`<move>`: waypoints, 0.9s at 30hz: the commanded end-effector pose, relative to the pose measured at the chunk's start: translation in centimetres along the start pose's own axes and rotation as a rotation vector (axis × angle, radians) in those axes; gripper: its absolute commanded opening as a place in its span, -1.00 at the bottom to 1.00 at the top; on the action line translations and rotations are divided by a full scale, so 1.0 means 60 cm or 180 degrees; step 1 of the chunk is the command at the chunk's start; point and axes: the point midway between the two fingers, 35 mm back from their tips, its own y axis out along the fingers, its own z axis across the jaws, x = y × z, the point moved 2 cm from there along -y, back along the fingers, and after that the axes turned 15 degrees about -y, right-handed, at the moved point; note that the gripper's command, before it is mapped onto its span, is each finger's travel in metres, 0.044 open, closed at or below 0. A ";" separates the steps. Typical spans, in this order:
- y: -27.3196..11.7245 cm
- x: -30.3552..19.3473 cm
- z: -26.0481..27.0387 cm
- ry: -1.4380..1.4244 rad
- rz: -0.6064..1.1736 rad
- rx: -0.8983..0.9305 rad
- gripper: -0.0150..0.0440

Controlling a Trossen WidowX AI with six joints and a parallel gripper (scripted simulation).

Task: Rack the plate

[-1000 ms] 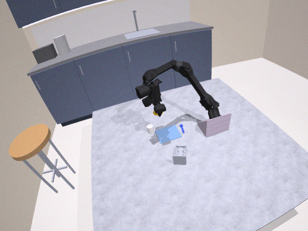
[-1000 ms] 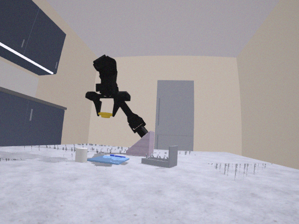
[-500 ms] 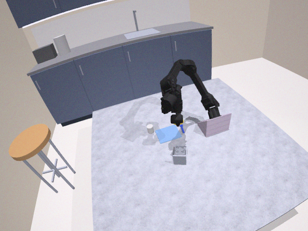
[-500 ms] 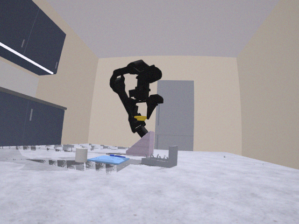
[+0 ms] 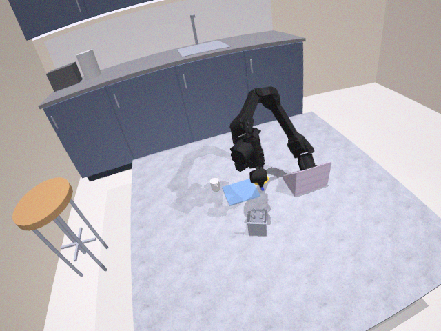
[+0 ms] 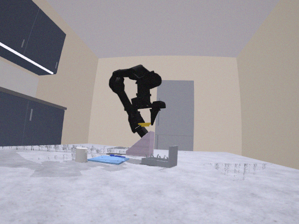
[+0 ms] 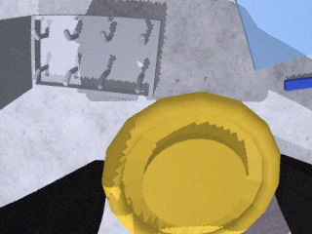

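The yellow plate (image 5: 265,182) (image 6: 144,124) (image 7: 195,182) is held level in the air, facing up toward the wrist camera. My gripper (image 6: 145,123) (image 7: 191,170) is shut on its rim from two opposite sides. In the top view the gripper hides most of the plate. The grey dish rack (image 5: 257,229) (image 6: 173,156) (image 7: 93,51) stands on the table, with two rows of short pegs and a tall wall at one end. It lies at the upper left in the wrist view. The plate is above the table and outside the rack, with no contact.
A blue board (image 5: 240,193) (image 6: 104,159) (image 7: 285,36) lies flat near the rack, with a dark blue object (image 5: 262,188) (image 6: 117,156) (image 7: 297,84) beside it. A white cup (image 5: 214,185) (image 6: 81,155) stands at the board's far side. A pink wedge (image 5: 313,179) (image 6: 142,147) stands near the arm's base.
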 end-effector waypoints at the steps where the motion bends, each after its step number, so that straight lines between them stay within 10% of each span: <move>1: 0.017 -0.001 -0.003 -0.0193 0.0140 0.0168 -0.49; 27: 0.117 -0.001 -0.010 -0.1598 0.0339 0.1647 -0.49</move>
